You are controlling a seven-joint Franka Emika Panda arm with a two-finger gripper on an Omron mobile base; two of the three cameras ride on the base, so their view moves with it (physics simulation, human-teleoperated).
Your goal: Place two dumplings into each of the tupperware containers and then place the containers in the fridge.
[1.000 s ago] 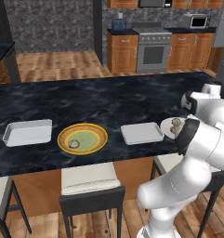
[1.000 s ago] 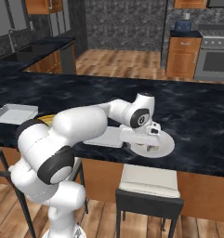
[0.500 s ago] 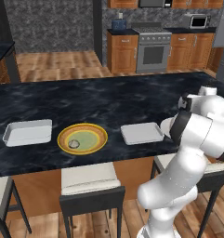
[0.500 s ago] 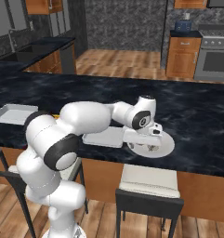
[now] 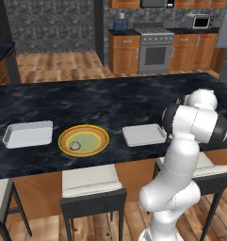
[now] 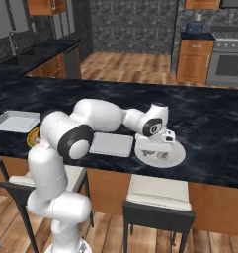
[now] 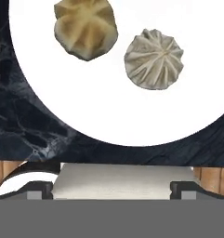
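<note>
Gripper empty, jaws wide apart, hanging low over white plate, likely lining up a pick. Two dumplings resting there, apart, untouched. Nearest tray just beside plate, second tray well left past green plate.

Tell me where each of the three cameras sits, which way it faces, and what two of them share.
Left base view: behind the arm on its left, looking forward and down over the counter toward the oven.
Right base view: behind on its right, facing the same counter; the arm reaches to the white plate.
Hand view: on the hand, looking down at two dumplings on that plate.
Shared: both base views show the trays and the green plate.
</note>
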